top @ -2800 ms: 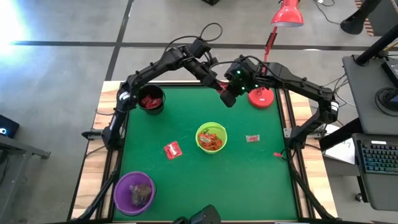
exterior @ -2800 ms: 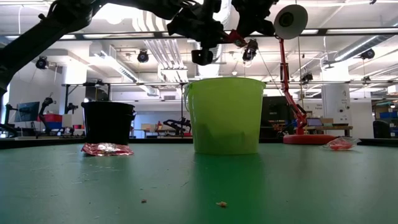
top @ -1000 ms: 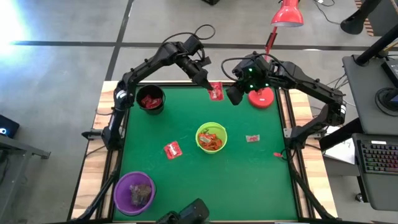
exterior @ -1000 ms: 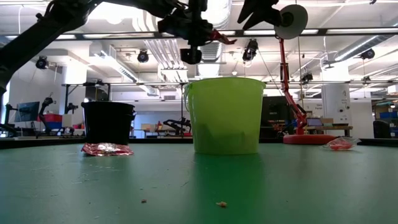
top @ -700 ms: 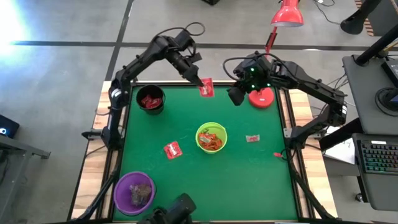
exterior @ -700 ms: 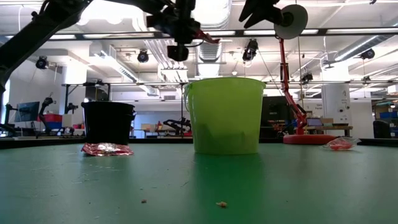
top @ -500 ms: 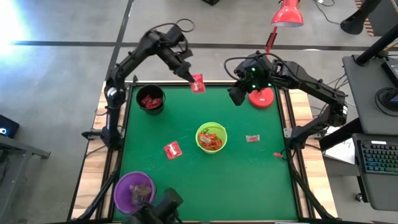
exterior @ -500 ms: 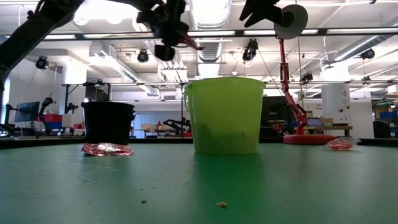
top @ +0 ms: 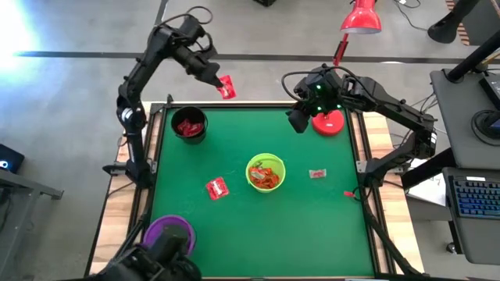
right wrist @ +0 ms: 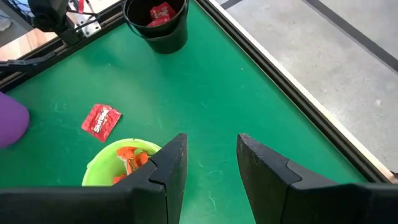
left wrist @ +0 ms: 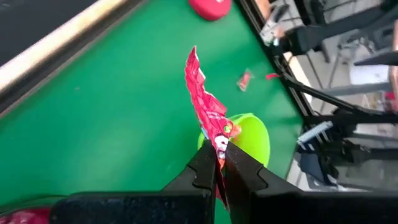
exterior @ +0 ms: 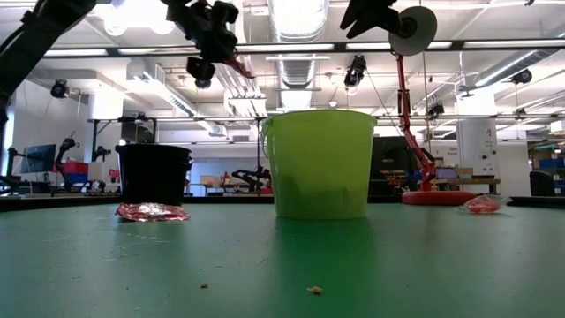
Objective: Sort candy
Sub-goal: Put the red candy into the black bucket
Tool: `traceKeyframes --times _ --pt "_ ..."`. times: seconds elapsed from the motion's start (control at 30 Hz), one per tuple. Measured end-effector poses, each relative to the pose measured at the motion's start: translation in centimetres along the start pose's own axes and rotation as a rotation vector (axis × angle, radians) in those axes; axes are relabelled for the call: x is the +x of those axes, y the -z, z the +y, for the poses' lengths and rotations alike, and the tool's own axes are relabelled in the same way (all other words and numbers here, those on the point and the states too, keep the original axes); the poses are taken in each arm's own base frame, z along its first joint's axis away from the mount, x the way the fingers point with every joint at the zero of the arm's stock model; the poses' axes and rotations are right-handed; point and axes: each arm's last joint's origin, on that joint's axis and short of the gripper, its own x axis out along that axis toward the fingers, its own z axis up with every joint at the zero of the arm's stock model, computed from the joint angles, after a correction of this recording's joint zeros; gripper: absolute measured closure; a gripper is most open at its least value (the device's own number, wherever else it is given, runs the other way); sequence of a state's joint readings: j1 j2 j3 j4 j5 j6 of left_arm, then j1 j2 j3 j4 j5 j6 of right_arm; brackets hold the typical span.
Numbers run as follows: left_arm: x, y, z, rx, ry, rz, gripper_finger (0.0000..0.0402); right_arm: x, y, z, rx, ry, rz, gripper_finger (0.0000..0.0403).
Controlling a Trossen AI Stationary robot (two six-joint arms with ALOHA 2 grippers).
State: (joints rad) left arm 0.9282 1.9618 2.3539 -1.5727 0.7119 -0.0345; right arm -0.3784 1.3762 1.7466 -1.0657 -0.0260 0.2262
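Note:
My left gripper (top: 218, 80) hangs high over the table's far edge, a little right of the black bowl (top: 190, 125), and is shut on a flat red candy packet (top: 227, 87). More red packets lie in the black bowl. The lime-green bowl (top: 266, 172) at mid-table holds orange-red wrappers. Another red packet (top: 216, 188) lies flat on the mat to its left, and one small candy (top: 316, 174) (top: 349, 194) to its right. My right gripper (right wrist: 210, 146) stands open and empty, raised at the far right by the lamp base. My left gripper pinches one end of the red packet (left wrist: 219, 144) between its two fingers. The fingers slant down from the far side. The rest of the packet (left wrist: 200, 81) sticks out past the fingertips, edge-on and a little crumpled, lifted clear of the table.
A red lamp's base (top: 328, 122) stands at the far right corner, its pole rising behind. The purple bowl (top: 168, 231) sits near the front left corner, partly covered by a dark shape (top: 156, 261) at the near edge. Open green mat lies between the bowls.
My left gripper has swung from over the middle of the far edge toward the table's left and upward, turning as it goes and staying shut on the red packet, which travels with it clear of the table. The dark shape at the near edge has slid left over the purple bowl.

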Motion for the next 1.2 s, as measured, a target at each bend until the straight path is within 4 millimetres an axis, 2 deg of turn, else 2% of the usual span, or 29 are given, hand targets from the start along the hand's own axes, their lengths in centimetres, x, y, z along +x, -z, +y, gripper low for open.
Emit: traceKeyframes --times 0.47,0.67,0.8,1.0,1.2 --pt "-4.0 1.7 -0.3 -0.013 -0.099 -0.1 0.0401 0.0 0.0 0.0 -0.029 0.0 0.0 0.0271" --pt "-4.8 2.7 -0.7 -0.013 -0.103 -0.105 0.0401 0.0 0.0 0.0 -0.045 0.0 0.002 0.0271" --pt "-4.6 4.3 -0.3 -0.025 -0.151 -0.066 0.0401 0.0 0.0 0.0 -0.046 0.0 0.002 0.0271" --pt "-4.2 7.9 0.5 -0.063 -0.22 0.003 0.0401 0.0 0.0 0.0 -0.044 0.0 0.001 0.0271" --pt "-3.4 11.0 2.3 -0.102 -0.328 0.012 0.0401 0.0 0.0 0.0 -0.044 0.0 0.001 0.0271"
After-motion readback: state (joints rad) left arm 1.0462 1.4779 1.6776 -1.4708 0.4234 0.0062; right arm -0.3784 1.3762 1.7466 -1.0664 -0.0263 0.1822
